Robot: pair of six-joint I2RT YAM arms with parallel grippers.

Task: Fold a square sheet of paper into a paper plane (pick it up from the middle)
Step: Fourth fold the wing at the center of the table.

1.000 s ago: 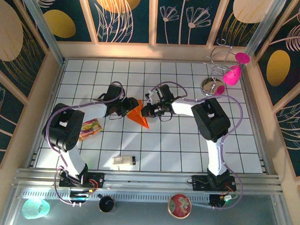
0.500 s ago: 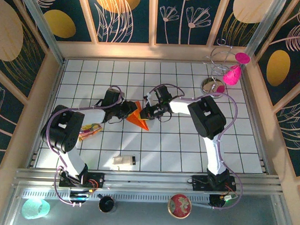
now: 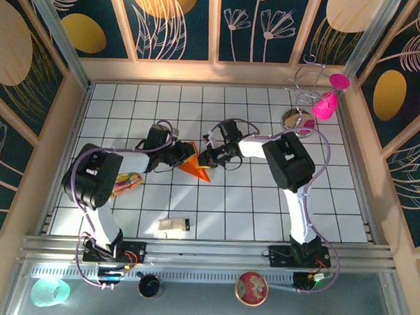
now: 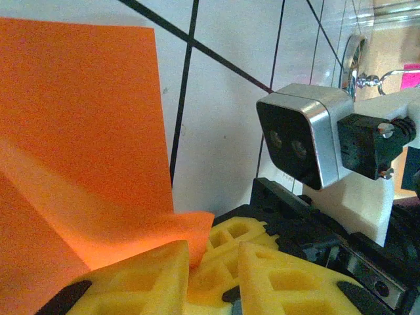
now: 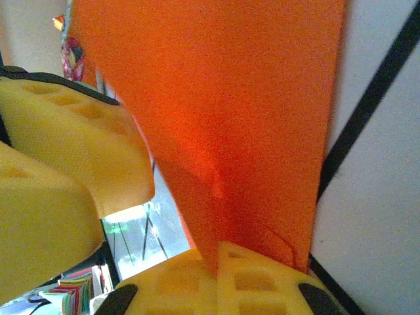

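**Item 1, paper** (image 3: 193, 165): Orange, already creased into a pointed wedge, not yet a plane. We find it between the two claws, with its point aimed away from both, over the tabletop (image 3: 250, 201).

**Item 2, right claw** (image 5: 218, 266): The jaws are pressed together on a corner of the paper, and the sheet rises straight out from between its pads.

**Item 3, left claw** (image 3: 181, 156): It faces the right claw, their tips nearly meeting. The jaws are narrowed with a gap left between them. The paper's edge lies against the inner face of one finger. It is not pinched yet.

**Item 4, sundries:** A wrapper (image 3: 125, 180) lies to the left and near side of the left claw, well apart. A beige block (image 3: 172, 226) lies well to the near side of both claws. Neither belongs to the job.

**Step in hand, as we judge it:** Mid-fold. One claw anchors the wedge while the other takes hold of a flap for the next crease.

**Next move, as we judge it:** The left claw needs a firm bite on its edge before either arm pulls. The flap should then be carried over squarely and pressed flat. The sheet is thin and the claws are crowded, so tugging against the right claw's hold could tear or skew it.
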